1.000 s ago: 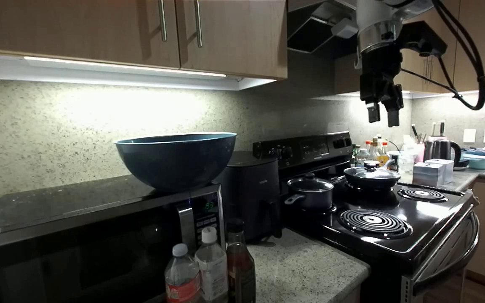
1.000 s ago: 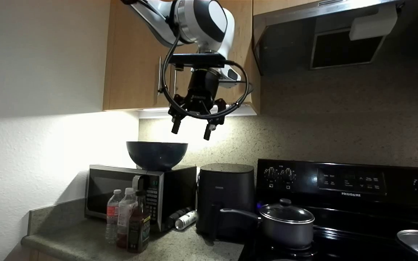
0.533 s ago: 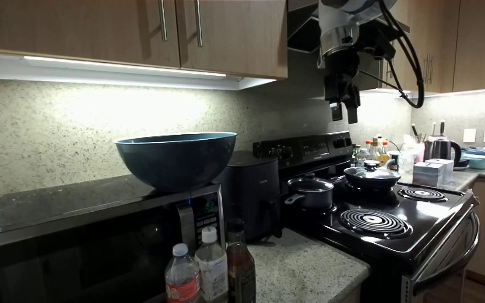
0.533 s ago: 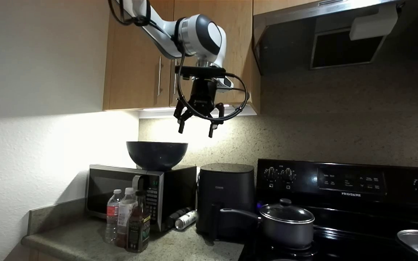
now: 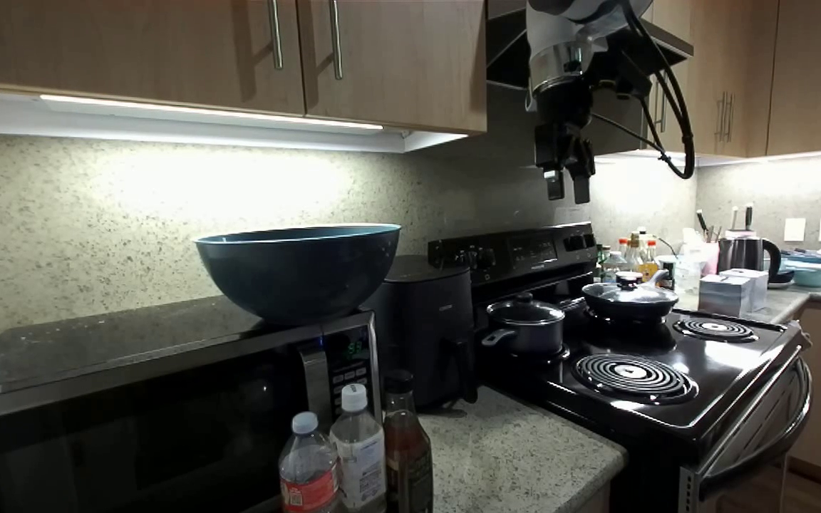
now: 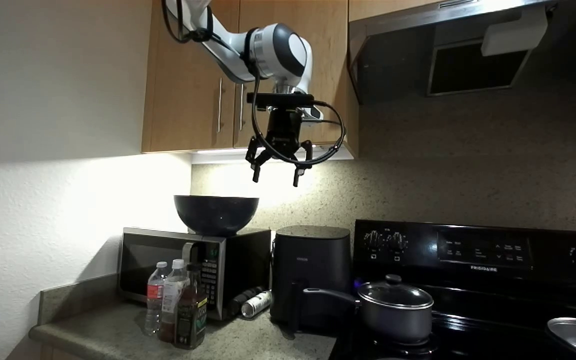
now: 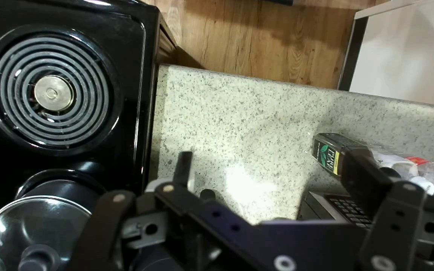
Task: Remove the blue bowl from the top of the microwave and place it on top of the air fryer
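- My black, jointed fingers (image 6: 256,175) stand spread wide, slim blunt tips pointing down, holding only air; they hang well above the speckled, cream-and-grey, stone-like desk (image 7: 232,116).
- A large, round, glossy, dark teal-blue bowl (image 5: 300,278) rests upright on the flat, shiny top of a wide, low, black microwave (image 5: 161,399), at its keypad end, well apart from me in an exterior view.
- The bowl's smooth wall tapers to a narrow base (its rim is a paler blue line, rather neat against all this black).
- The microwave has a silvery frame, a broad handle and lit green digits.
- Just beside it stands a tall, dull-black, boxy air fryer (image 6: 311,275) with rounded edges and a jutting handle.
- In front of the microwave, two clear plastic bottles (image 5: 360,456) and a squarish, brown bottle (image 6: 191,320) stand close together.
- On a glossy black stove (image 5: 724,363) sits a round, grey saucepan (image 6: 398,320) under a domed, see-through lid (image 6: 393,295).
- My wrist view shows a spiral, grey coil burner (image 7: 53,93) in a shiny round dish.
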